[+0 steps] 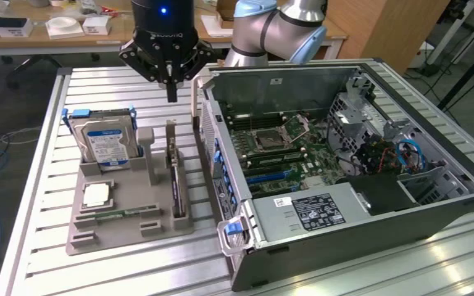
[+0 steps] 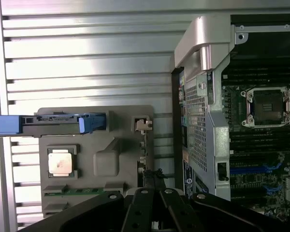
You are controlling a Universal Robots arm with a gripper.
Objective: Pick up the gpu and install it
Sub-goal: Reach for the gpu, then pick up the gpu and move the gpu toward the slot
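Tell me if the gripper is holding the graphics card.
No, the shut gripper hangs empty above the graphics card, which stands on edge in the grey tray.

On my bench (image 1: 39,185) the holder (image 1: 126,231) sits to the exterior view's left of the case (image 1: 344,253); in it I see the hard drive (image 1: 105,145) standing behind the processor (image 1: 95,195), the gpu (image 1: 175,179) on edge nearer the case; jaws above its far end.

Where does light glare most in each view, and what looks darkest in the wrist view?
Exterior view: glare streaks the table beside the computer case. Wrist view: the table slats wash out near white, while the claw is a dark silhouette.
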